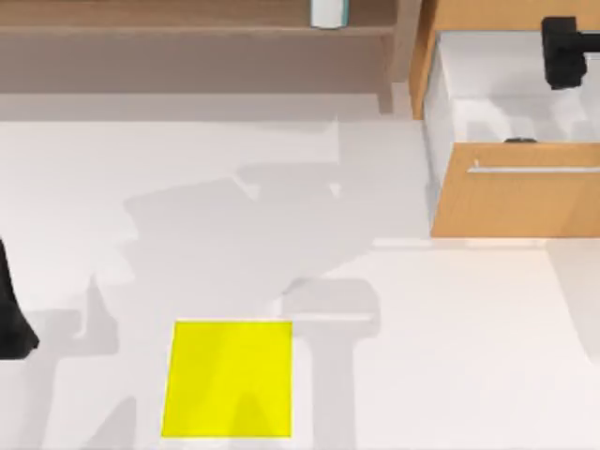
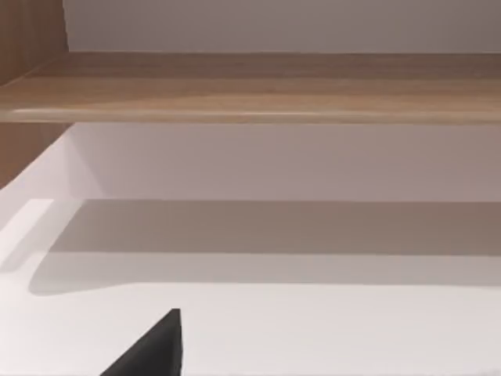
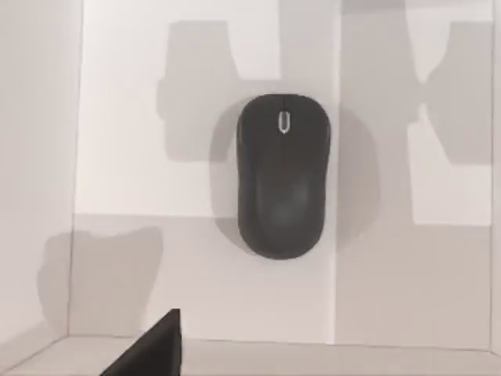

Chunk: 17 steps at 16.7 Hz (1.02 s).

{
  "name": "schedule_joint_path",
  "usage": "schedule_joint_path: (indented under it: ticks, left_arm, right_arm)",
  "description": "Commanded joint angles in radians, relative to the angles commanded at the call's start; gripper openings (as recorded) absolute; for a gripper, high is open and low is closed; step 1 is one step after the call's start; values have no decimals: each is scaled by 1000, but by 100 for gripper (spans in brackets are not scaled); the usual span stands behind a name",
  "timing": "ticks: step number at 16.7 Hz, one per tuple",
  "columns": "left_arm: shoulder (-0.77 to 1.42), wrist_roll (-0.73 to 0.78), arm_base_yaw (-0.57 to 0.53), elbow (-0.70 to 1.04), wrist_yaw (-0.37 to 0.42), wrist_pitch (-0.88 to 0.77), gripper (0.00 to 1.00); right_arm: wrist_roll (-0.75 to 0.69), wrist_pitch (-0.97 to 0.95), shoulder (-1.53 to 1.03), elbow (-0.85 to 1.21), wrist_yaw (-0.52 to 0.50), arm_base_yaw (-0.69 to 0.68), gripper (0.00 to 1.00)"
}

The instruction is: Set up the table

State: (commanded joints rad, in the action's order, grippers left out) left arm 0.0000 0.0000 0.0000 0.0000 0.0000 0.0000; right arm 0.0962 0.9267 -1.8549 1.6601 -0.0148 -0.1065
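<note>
Overhead, the white table (image 1: pixel 450 356) spans nearly the whole view, with a yellow mat (image 1: pixel 228 379) lying flat near its front edge, left of centre. At the back right corner stands a cabinet (image 1: pixel 516 202) with its drawer pulled open; the right gripper (image 1: pixel 565 52) hangs over the drawer's white inside, where a black mouse (image 3: pixel 282 175) lies flat. The left arm (image 1: pixel 14 314) sits at the left edge. A shelf (image 1: pixel 187 19) runs along the back edge, carrying a white cup (image 1: pixel 329 13). Whether either gripper's fingers are apart or together, I cannot tell.
</note>
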Motion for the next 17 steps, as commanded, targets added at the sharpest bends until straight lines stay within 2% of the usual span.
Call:
schedule_joint_path:
  ticks: [8, 12, 17]
  left_arm:
    - [0, 0, 0, 0, 0, 0, 100]
    - [0, 0, 0, 0, 0, 0, 100]
    - [0, 0, 0, 0, 0, 0, 100]
  right_arm:
    - [25, 244, -485, 428, -4, -28, 100]
    - [30, 286, -572, 508, -5, -29, 100]
    - [30, 286, -572, 507, -5, -23, 100]
